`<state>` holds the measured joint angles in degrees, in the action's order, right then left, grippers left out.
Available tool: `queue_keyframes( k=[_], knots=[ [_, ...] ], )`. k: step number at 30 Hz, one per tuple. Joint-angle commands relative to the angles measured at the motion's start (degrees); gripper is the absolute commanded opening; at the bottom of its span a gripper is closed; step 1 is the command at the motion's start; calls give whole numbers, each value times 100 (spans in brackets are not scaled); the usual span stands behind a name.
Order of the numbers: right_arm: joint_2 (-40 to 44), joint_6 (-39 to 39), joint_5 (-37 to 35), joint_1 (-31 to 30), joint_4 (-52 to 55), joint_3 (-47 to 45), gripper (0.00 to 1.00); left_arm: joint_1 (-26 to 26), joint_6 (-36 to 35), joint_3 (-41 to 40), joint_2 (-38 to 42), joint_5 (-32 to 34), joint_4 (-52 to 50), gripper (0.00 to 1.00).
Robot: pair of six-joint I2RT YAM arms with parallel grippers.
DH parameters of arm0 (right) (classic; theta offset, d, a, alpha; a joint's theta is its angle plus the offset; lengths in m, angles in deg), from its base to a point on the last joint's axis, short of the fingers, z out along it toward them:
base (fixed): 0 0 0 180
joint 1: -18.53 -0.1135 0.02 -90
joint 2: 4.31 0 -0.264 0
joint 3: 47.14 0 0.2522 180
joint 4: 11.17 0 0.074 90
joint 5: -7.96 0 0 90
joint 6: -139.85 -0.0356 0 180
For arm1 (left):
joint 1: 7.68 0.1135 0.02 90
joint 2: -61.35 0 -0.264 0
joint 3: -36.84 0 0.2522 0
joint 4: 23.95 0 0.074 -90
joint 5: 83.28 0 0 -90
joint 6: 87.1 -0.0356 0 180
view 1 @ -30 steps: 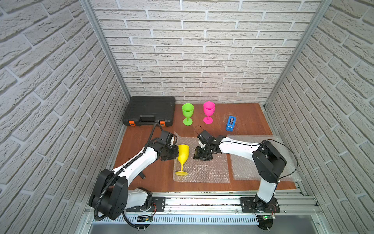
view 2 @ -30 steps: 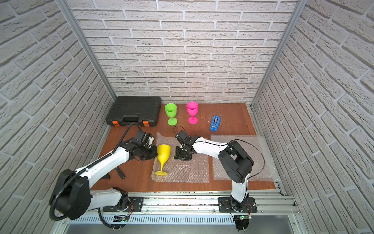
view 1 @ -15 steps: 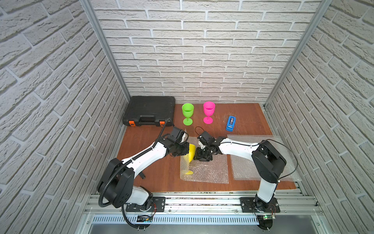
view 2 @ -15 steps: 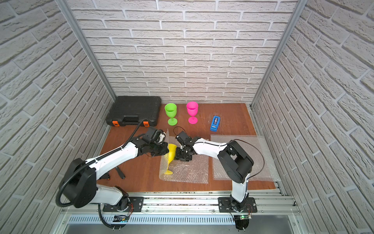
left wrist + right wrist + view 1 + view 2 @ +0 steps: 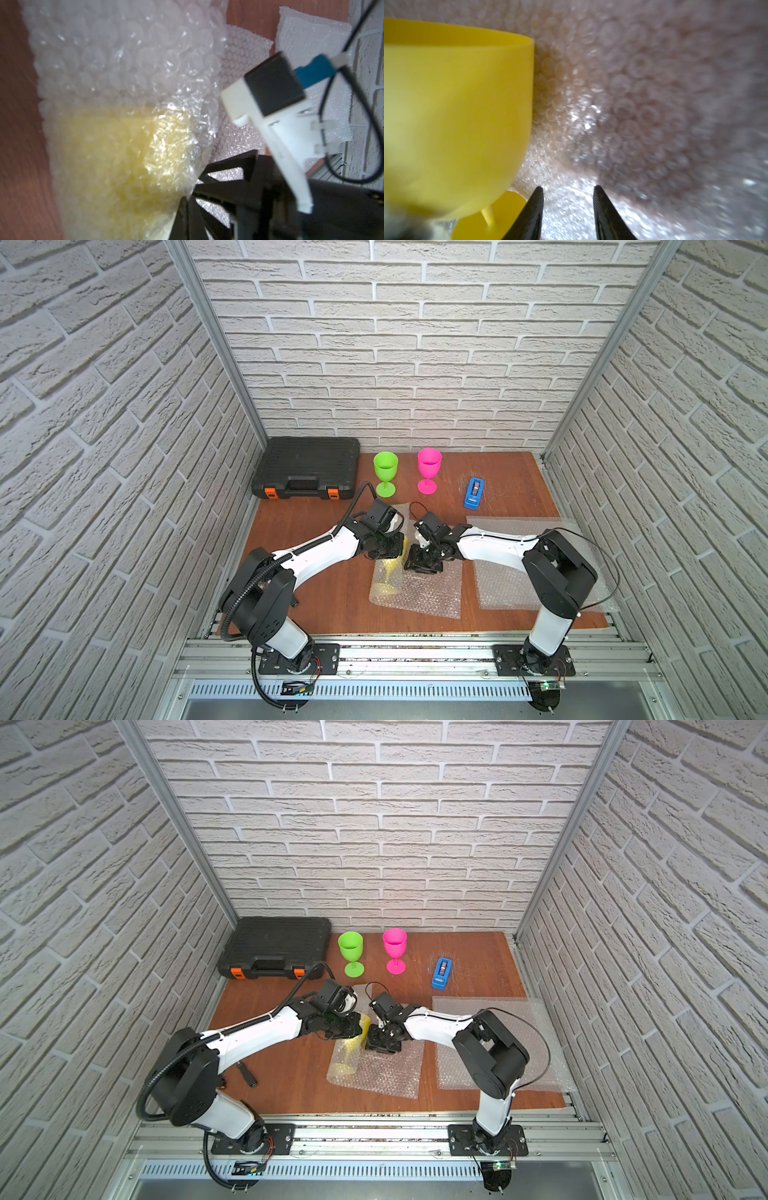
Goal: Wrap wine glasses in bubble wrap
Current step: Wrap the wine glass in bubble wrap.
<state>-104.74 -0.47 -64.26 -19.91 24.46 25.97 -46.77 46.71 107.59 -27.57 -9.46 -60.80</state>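
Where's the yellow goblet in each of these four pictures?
Top view: yellow goblet near the middle of the table, mostly under the bubble wrap.
Top view: the goblet, same spot.
Left wrist: a yellow blur seen through the wrap.
Right wrist: bare bowl, stem and foot, beside the right gripper.
Shared landmark: that bubble wrap sheet, in all four.

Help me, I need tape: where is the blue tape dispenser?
In both top views the blue tape dispenser sits at the back right of the table, right of the pink goblet and just behind the spare bubble wrap sheet.
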Motion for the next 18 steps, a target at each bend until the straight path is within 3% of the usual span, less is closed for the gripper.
queue_keyframes(
  k=[1,7,18],
  knots=[
    [690,-13,-2,257,-387,-262,41,-44,43,145,-124,-113,82,0],
    [1036,-450,636,467,-1797,-678,41,-46,-28,189,-189,-257,94,0],
    [361,-986,1087,469,-3032,-687,39,-39,-39,172,-170,-480,196,0]
  ],
)
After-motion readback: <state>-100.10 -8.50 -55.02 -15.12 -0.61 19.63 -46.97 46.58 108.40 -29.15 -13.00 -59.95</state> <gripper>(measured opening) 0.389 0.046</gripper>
